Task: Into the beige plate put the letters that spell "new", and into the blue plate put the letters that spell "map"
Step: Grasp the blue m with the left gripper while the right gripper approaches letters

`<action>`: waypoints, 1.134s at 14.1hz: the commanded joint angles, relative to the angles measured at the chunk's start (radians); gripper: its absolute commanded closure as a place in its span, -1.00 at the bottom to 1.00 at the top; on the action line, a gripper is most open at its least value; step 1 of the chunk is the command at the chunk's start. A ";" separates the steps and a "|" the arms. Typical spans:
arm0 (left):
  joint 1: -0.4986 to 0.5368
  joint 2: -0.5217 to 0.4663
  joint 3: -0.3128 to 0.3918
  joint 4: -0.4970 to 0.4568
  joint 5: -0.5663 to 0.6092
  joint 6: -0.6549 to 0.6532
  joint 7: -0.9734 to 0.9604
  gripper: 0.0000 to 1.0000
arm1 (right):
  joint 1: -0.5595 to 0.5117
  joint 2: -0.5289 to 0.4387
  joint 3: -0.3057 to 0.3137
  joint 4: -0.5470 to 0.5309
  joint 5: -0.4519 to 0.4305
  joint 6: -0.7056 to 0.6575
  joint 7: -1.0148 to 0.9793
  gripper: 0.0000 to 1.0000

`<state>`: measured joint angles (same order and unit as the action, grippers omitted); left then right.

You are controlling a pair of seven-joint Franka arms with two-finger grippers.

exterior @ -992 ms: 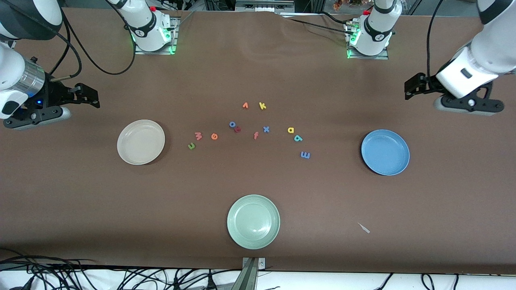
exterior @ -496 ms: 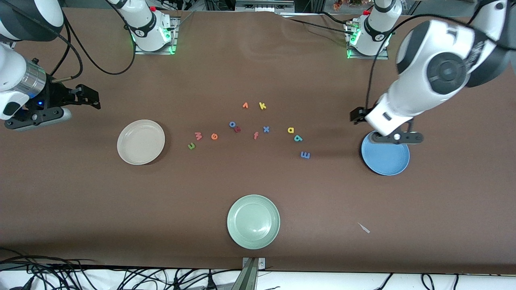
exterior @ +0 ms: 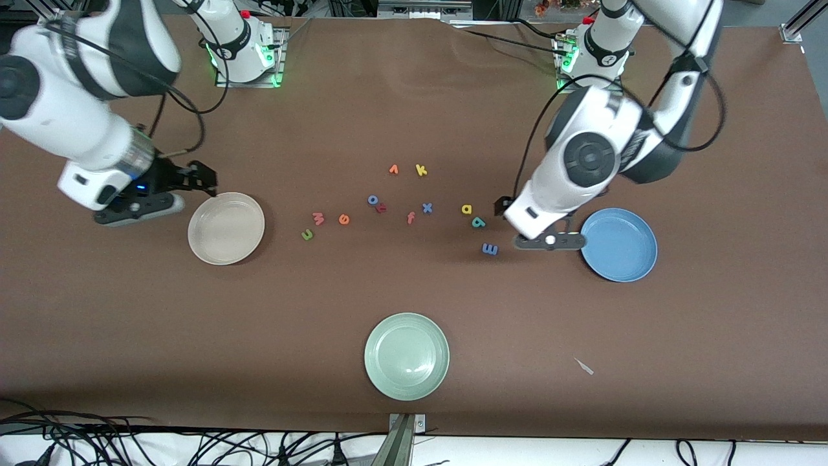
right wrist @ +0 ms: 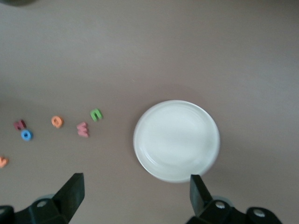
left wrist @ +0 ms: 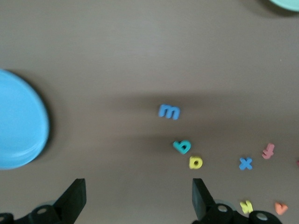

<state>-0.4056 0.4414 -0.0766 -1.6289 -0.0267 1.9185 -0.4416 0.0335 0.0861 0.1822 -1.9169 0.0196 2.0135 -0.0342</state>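
Overhead, left gripper (exterior: 550,241) beside blue plate (exterior: 618,244), right gripper (exterior: 137,208) beside beige plate (exterior: 226,228), jaws wide, empty

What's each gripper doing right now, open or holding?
Left gripper: open, empty, over the table between the blue m and the blue plate.
Right gripper: open, empty, beside the beige plate.

We see even, bright overhead light on the brown table (exterior: 414,116), soft shadows beneath both arms, green glow at their bases, and slight blur softening both wrist views, where colours look washed.
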 commanded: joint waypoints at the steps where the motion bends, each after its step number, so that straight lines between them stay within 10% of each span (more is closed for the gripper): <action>1: -0.032 0.106 0.009 0.021 0.063 0.106 0.079 -1.00 | -0.004 -0.002 0.089 -0.146 0.013 0.192 0.110 -0.99; 7: -0.044 0.238 0.009 -0.003 0.076 0.301 0.200 -1.00 | 0.034 0.119 0.148 -0.204 -0.010 0.368 0.244 -0.99; 16: -0.045 0.298 0.009 -0.052 0.063 0.401 0.267 -0.75 | 0.069 0.297 0.146 -0.218 -0.271 0.585 0.422 -0.99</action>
<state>-0.4435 0.7329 -0.0745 -1.6752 0.0276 2.2952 -0.1793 0.0980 0.3657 0.3280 -2.1434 -0.2266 2.5730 0.3595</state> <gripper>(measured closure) 0.044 0.000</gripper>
